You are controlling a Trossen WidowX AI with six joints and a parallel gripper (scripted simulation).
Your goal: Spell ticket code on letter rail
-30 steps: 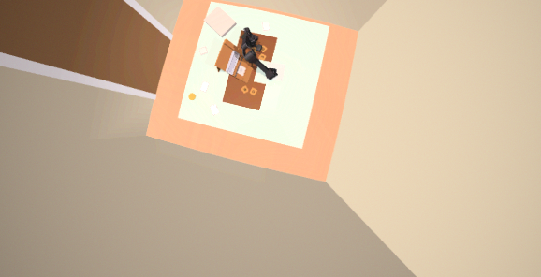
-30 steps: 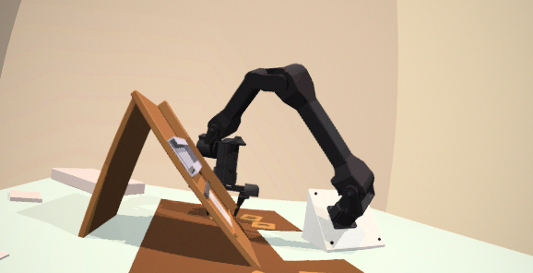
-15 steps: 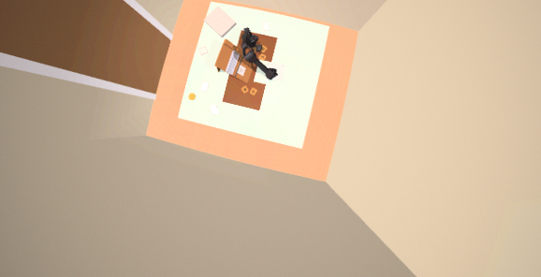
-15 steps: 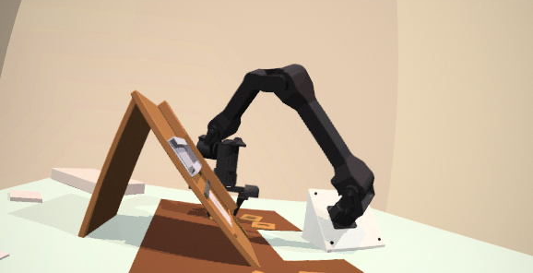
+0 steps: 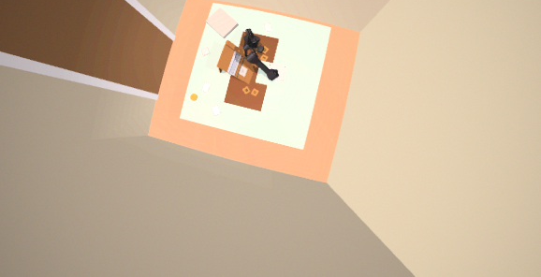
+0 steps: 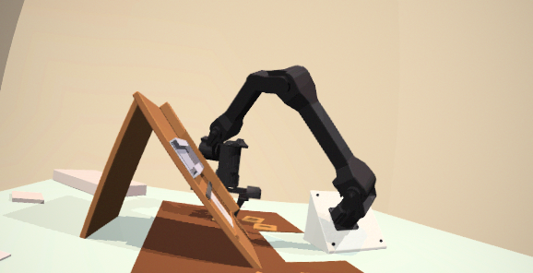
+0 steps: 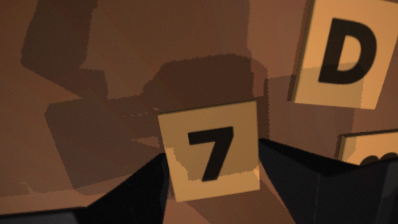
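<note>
My gripper (image 7: 212, 152) is low over the brown mat, shut on the 7 tile (image 7: 213, 159), which lies between its fingertips with its face up. The D tile (image 7: 345, 55) lies to the upper right in the wrist view, and a partly cut-off tile (image 7: 376, 144) lies below it. Two more tiles, one (image 5: 246, 90) and another (image 5: 255, 92), lie on the front mat. The leaning board (image 5: 225, 60) (image 6: 154, 119) carries the pale rail (image 5: 235, 63) (image 6: 186, 157) and, lower down, the white ticket (image 5: 243, 71) (image 6: 222, 212). Their print is not readable here. In the exterior view, the board hides part of the fingers.
The board stands close beside the gripper. The arm's white base (image 6: 318, 223) is to the right in the exterior view. A thick pale block (image 5: 221, 21) (image 6: 97, 182) lies behind the board. An orange disc (image 5: 194, 97) and several pale pieces lie around on the counter (image 5: 290, 117).
</note>
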